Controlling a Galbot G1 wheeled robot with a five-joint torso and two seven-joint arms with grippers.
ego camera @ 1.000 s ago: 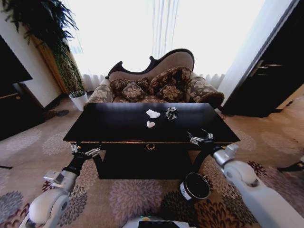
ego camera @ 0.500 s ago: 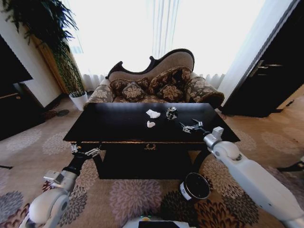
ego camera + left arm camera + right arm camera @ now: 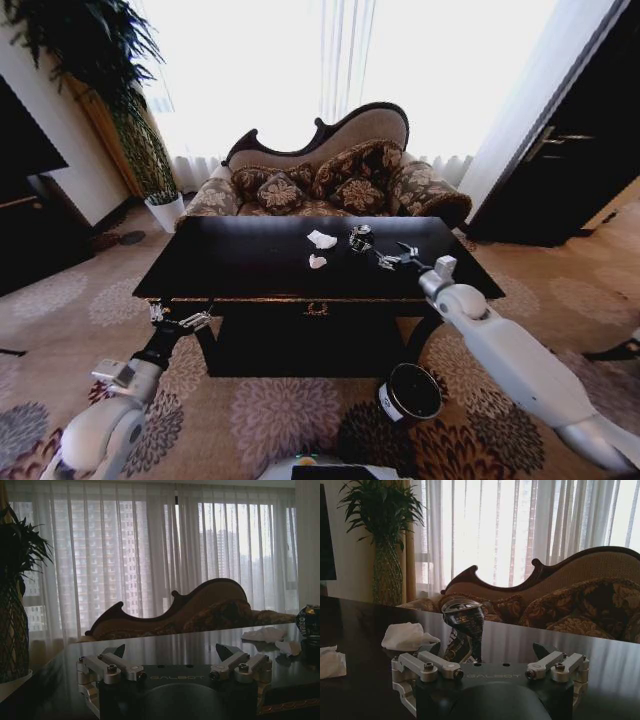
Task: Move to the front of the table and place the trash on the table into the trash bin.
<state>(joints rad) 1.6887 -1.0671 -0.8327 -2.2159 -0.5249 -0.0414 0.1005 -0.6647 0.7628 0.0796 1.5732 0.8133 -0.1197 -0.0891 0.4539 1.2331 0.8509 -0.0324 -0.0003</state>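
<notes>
Table: large rectangular glossy black wooden top with gold trim and a gold emblem on its front rail. It is the landmark for every entry below.

Crushed dark shiny can: on the table, toward its far edge and right of centre, upright but leaning. The right wrist view shows its crumpled top and twisted body; the head view gives little more than a glint.

White paper wads: one just left of the can, a smaller one nearer the table's front. The right wrist view also shows both, beside the can and at the picture's edge.

Right gripper: over the table, just beside the can on its front-right side. Fingers spread, nothing between them; the can stands just beyond the gap. Judged to be lined up for taking the can first, as the nearest item to that arm.

Left gripper: parked off the table's front left corner, below top level, fingers apart and empty. Its wrist view looks along the tabletop at surface height, with the can at the far right.

Small black cylindrical trash bin with a white label: on the patterned carpet before the table's right front leg, apparently placed within the right arm's reach.
</notes>
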